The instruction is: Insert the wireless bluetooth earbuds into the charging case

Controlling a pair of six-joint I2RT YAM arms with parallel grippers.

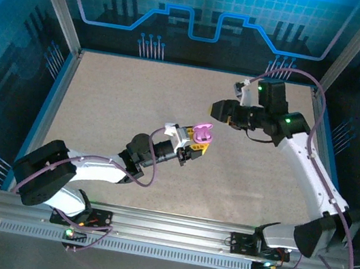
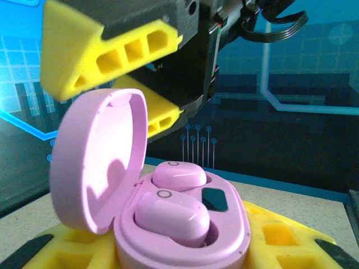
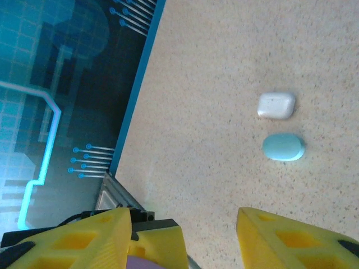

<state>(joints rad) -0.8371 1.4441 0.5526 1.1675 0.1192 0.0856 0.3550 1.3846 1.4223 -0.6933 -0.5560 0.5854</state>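
Largest first: the speckled beige tabletop (image 1: 115, 110). Over its middle the left gripper (image 1: 195, 145) holds the light-purple pebble-shaped plastic charging case (image 2: 95, 168), yellow fingers (image 2: 280, 235) clamped on its base, lid up. Just above it the right gripper (image 3: 185, 218) hovers, fingers spread, gripping nothing. On the table, side by side: a closed white case (image 3: 276, 105) and a closed teal case (image 3: 283, 147).

Two glossy light-purple earbuds (image 2: 171, 216) sit in the wells; the near one looks slightly proud. Judgement: seating step. Press lightly, straight down on its crown, keep the left arm steady, and avoid the lid.
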